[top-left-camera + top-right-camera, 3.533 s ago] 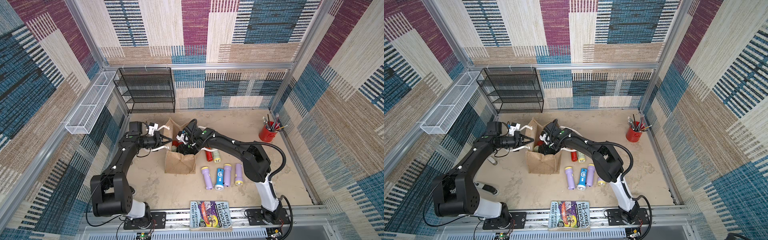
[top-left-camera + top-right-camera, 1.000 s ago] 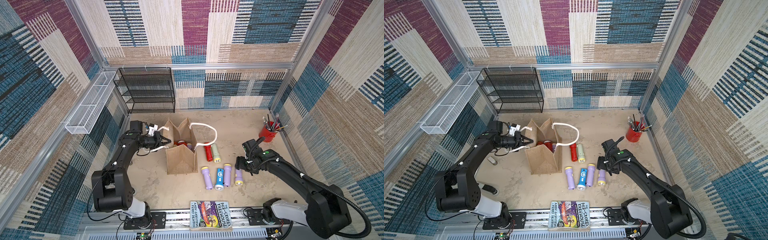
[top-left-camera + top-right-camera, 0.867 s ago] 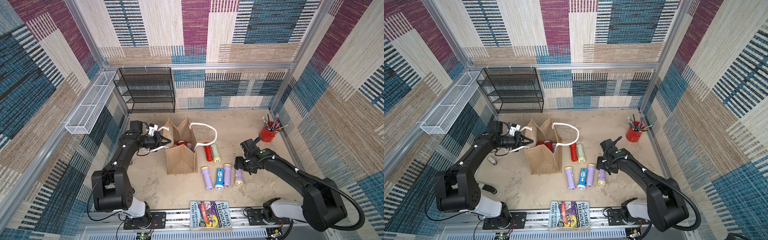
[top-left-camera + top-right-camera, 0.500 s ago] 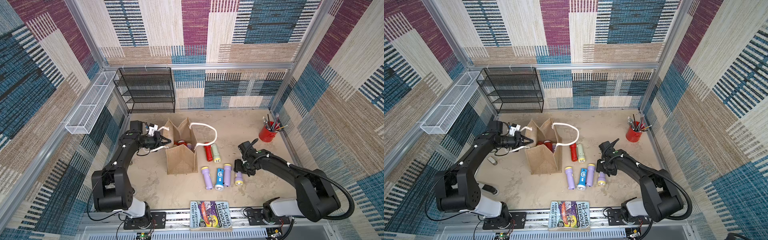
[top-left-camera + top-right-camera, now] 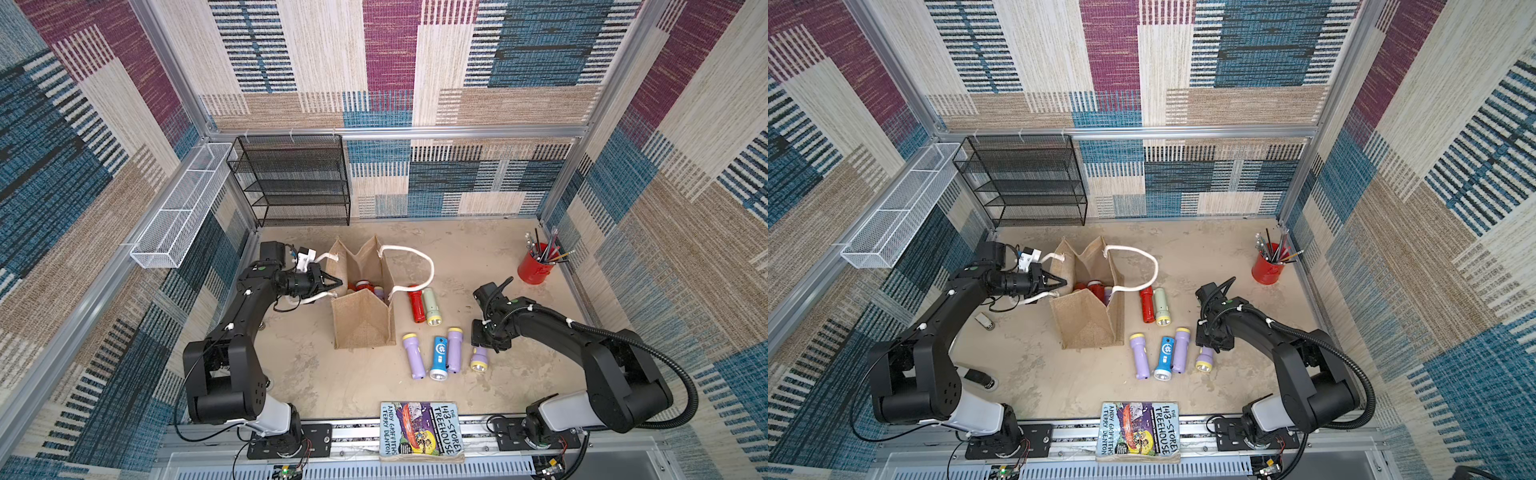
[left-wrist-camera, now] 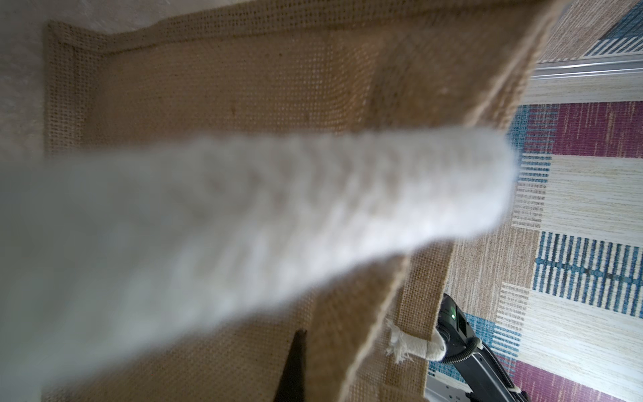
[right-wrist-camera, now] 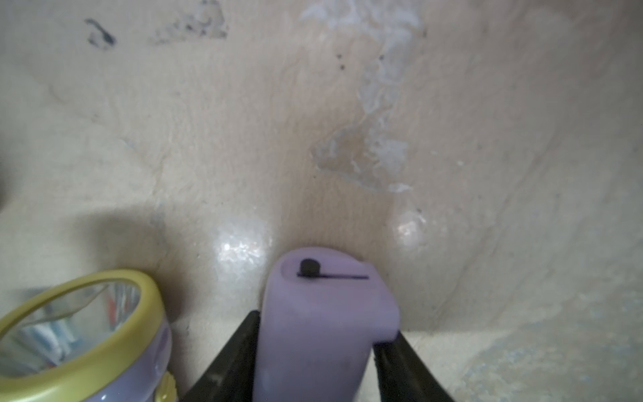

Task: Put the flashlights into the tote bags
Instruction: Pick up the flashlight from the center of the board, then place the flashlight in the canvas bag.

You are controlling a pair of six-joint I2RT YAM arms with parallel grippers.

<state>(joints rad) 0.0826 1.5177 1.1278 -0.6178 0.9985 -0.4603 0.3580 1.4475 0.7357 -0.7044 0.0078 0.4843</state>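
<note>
Read the table as a dial, with 12 at the back wall.

**Changes**
- Your left gripper [image 5: 337,284] sits where it did 3.5 seconds ago. Its jaws are pinched together on the left wall of the tote bag [image 5: 361,324], which stands open at 9 o'clock.
- The left rope handle [image 6: 243,209] lies blurred across that wrist camera.
- The right rope handle [image 5: 430,266] was hidden under the right arm then. It now lies in an open loop at the bag's 2 o'clock.
- Your right gripper [image 7: 318,332] reached over the bag's mouth then, and 1 second ago its jaws stood wider.
- It is now down at 4 o'clock, with its fingers closing on either side of the tail of the rightmost lilac flashlight [image 5: 478,360]. That flashlight lies on the table.

**Count**
- 1 white basket [image 5: 178,216] is on the left wall, and 1 black rack [image 5: 299,183] stands at 11 o'clock.
- There is 1 bag with 2 handles. The flashlights inside [image 5: 1096,286] show red and lilac, but they are too crowded for me to count.
- 6 flashlights lie loose, the same number as before.
- The red flashlight [image 5: 414,305] and pale green flashlight [image 5: 430,305] lie side by side at the bag's 3 o'clock.
- A row at 5 o'clock holds the first lilac flashlight [image 5: 414,357], the blue flashlight [image 5: 439,357], the second lilac flashlight [image 5: 454,349] and the rightmost lilac one.
- 1 red cup [image 5: 534,272] of pencils is at 2 o'clock, and 1 book [image 5: 419,430] is at 6 o'clock.
</note>
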